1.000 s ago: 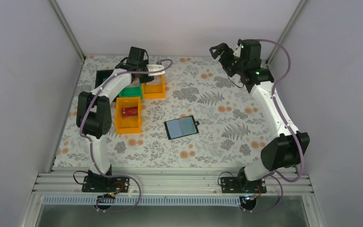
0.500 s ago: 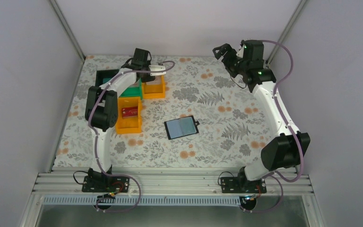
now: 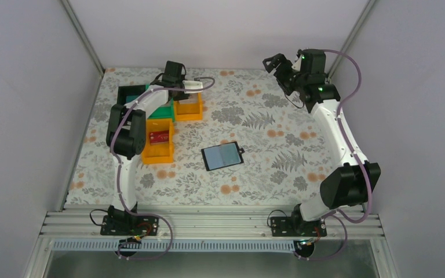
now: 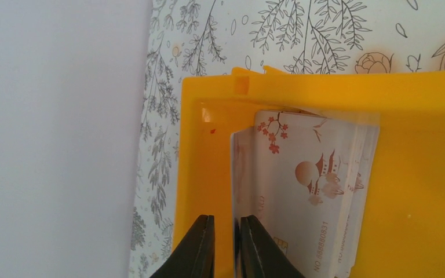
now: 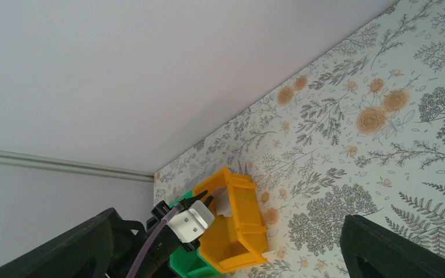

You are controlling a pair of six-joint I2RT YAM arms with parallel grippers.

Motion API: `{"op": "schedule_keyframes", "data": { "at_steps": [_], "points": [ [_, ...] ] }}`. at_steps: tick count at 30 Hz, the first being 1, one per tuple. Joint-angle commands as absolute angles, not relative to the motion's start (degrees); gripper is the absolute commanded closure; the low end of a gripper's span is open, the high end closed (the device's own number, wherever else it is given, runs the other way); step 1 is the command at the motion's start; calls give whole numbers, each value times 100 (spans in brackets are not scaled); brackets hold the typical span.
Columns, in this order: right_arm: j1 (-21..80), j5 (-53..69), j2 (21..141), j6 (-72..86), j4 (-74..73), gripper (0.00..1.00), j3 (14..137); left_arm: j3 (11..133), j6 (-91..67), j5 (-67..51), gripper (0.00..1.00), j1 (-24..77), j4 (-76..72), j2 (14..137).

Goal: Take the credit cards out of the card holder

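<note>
Over the orange tray (image 4: 324, 87), left end effector (image 4: 226, 220) is slightly open around a whitish card (image 4: 307, 191); card holder (image 3: 223, 156) lies at 5 o'clock, nearer it than the spread right end effector (image 3: 273, 61).

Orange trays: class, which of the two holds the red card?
The nearer orange tray, with the red card lying inside; the farther orange tray sits under the left gripper.
</note>
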State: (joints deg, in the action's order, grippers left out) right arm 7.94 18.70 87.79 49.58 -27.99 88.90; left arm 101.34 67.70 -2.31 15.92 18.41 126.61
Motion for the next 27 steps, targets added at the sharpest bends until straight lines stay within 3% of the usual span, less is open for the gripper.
{"op": "schedule_keyframes", "data": {
  "at_steps": [1, 10, 16, 23, 27],
  "points": [
    [755, 1915, 8772, 4888, -2787, 1, 8859, 10085, 6810, -236, 85, 1601, 1715, 12820],
    [714, 1850, 8621, 4809, -2869, 1, 8789, 10165, 6698, -416, 82, 1625, 1877, 12809],
    [660, 1900, 8618, 4809, -2812, 1, 8758, 10053, 6880, -603, 53, 1621, 2027, 12808],
    [645, 1894, 8553, 4714, -2863, 1, 8703, 10343, 6489, -192, 40, 1618, 1661, 12868],
    [637, 2065, 8634, 4546, -2863, 1, 8664, 10380, 6727, -104, 25, 1595, 1726, 12864]
  ]
}}
